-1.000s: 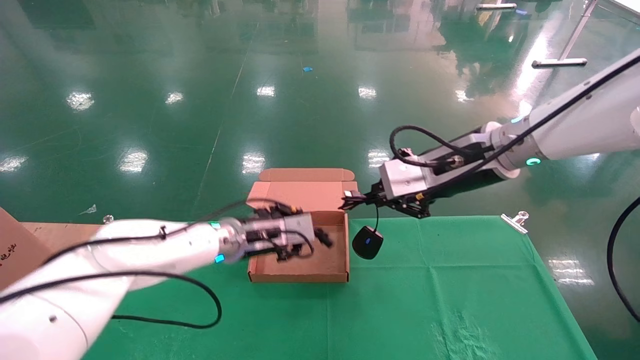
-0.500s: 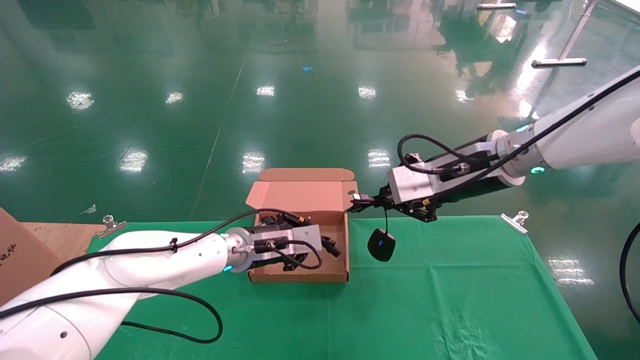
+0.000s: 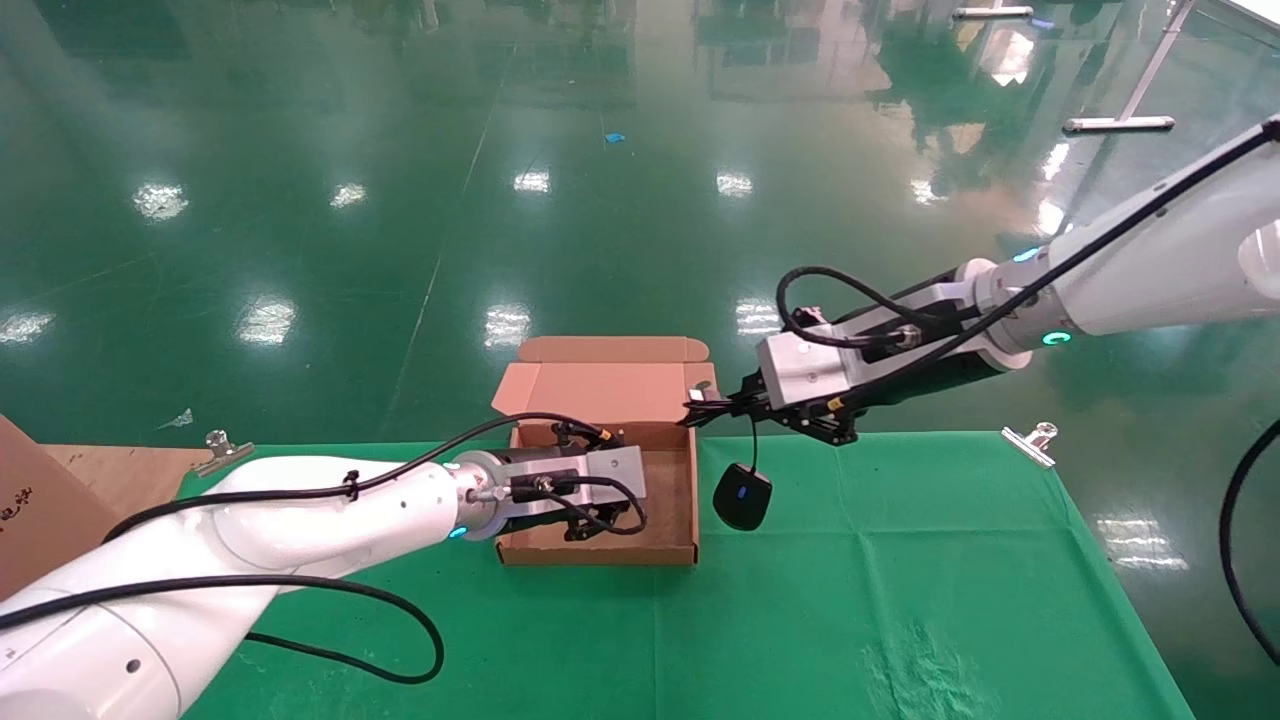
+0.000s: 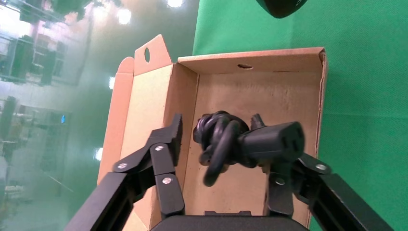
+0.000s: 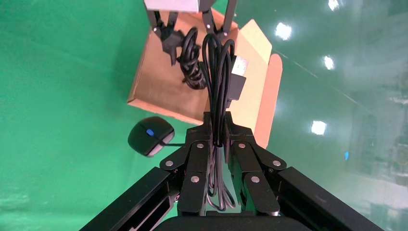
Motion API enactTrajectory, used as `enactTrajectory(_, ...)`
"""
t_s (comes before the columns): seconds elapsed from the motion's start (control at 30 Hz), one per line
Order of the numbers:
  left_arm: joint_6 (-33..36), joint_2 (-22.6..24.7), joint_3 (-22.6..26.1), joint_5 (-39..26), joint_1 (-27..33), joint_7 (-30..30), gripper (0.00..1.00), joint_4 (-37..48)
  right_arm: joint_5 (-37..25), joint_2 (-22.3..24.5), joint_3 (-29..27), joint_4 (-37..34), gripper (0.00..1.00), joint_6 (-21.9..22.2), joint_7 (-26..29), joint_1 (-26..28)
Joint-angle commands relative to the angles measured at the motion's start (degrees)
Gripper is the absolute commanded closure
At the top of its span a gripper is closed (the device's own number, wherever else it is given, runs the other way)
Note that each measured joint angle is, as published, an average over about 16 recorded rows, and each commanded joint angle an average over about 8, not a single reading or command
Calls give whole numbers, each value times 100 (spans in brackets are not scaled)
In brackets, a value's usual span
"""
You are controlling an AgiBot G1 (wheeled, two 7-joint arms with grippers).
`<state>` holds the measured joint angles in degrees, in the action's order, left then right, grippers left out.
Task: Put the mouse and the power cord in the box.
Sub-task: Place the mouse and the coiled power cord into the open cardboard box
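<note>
The brown box [image 3: 600,553] stands open on the green cloth, lid tilted back. My left gripper [image 4: 231,144] is above it, fingers partly open. The bundled power cord [image 4: 226,139] lies loose between them over the box floor, its plug end against one finger. My right gripper [image 5: 218,120] hovers by the box's far right corner, shut on the mouse's coiled cable [image 5: 219,67]. The black mouse [image 3: 742,496] with the blue spot dangles from that cable just right of the box, above the cloth.
A larger cardboard carton [image 3: 30,500] sits at the left edge. Metal clips [image 3: 1035,440] [image 3: 220,450] hold the green cloth [image 3: 900,600] at the table's far corners. Beyond the far edge lies the shiny green floor.
My left gripper has sunk slightly lower over the box and the cord's end no longer sticks out past it. My right gripper drifted right, then back left, and the hanging mouse swung with it.
</note>
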<state>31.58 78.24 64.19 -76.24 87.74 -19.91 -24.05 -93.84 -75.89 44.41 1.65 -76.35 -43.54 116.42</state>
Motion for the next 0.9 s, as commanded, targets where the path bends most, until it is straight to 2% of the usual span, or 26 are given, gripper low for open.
enactTrajectory(0.03,-26,2,75,49,4,4,0,-3,5,-34,-3,-2,100,-19,12,20)
enactTrajectory(0.27,-49,-26,107,396,101,-97,0,176,32,-134,-4,196,100,-129,157,0)
enactTrajectory(0.57,99,-95,24,704,399,-580,0,853,100,-204,79,844,100,-146,596,-131)
enactTrajectory(0.77,367,-206,-107,910,591,-981,0,1277,184,-223,235,1367,100,-14,949,-276)
enactTrajectory(0.9,695,-387,-244,1098,733,-1271,0,1459,232,-241,410,1696,100,230,1152,-417)
